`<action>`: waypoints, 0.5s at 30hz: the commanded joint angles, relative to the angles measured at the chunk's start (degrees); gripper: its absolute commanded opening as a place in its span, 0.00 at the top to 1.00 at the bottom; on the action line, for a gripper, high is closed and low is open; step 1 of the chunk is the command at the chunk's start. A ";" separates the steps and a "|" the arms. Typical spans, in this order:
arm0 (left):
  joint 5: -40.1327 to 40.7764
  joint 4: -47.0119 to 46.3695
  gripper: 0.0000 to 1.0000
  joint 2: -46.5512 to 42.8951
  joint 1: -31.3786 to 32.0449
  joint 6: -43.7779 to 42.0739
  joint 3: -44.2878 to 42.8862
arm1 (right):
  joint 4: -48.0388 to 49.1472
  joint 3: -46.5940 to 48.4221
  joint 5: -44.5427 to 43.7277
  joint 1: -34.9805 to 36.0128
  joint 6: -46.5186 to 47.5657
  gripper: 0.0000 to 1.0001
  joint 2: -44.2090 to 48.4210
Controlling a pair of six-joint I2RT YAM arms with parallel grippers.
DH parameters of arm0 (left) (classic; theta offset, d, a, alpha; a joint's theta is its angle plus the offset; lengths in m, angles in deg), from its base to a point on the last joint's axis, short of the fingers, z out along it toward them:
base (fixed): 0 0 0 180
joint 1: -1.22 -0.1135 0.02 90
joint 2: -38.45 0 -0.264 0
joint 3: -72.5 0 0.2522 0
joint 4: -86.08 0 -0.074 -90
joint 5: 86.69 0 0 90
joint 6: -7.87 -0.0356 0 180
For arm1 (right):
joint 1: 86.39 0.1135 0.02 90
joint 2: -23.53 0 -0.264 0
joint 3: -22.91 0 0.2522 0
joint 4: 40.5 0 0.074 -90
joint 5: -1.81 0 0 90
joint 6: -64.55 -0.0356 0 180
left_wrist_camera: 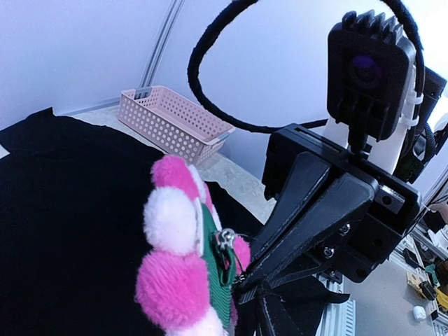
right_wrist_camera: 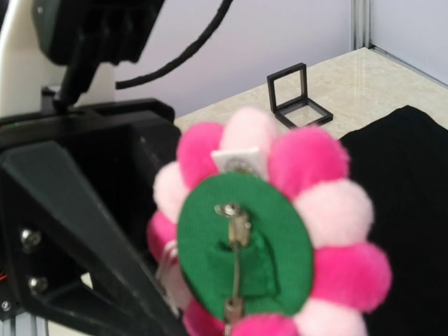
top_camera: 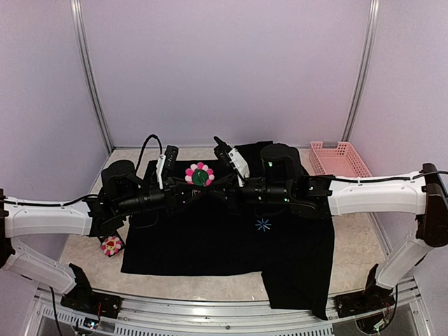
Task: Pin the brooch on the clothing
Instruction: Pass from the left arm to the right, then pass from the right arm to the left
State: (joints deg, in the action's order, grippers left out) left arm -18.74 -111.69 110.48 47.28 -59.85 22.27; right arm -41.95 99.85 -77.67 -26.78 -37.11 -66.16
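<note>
Flanking left pincer (top_camera: 189,185): at the petal edge; we cannot tell clenched or released.
Brooch (top_camera: 200,174): aloft between both pincers, above the clothing (top_camera: 210,238).
Handling: light, squashy plush; we'd take the stiffer green back (right_wrist_camera: 273,231) or pin (right_wrist_camera: 236,231).
Right pincer (left_wrist_camera: 241,278): clenched on the back pin.
Clothing: limp, spread on bench (top_camera: 364,245).

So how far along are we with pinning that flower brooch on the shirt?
Done: the brooch is lifted and held above the black T-shirt, green back facing the front. In hand: the right gripper is shut on it near the pin, with the left gripper close against its edge. To do: the pin is not through the fabric yet.
</note>
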 commanded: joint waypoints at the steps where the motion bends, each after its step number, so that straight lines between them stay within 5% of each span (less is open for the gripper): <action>1: -0.23 -1.41 0.74 -0.33 0.17 -0.46 -0.12 | 0.11 0.40 0.70 -0.02 -0.29 1.00 -0.48; 15: 0.01 -1.99 0.63 -1.75 0.24 -1.19 0.77 | -1.75 -2.00 -3.03 -0.10 -0.10 1.00 2.47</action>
State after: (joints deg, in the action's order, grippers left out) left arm -18.72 -111.84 110.31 47.30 -60.05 22.27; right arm -42.67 98.84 -79.33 -26.78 -37.08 -66.03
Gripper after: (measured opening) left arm 0.369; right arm 0.003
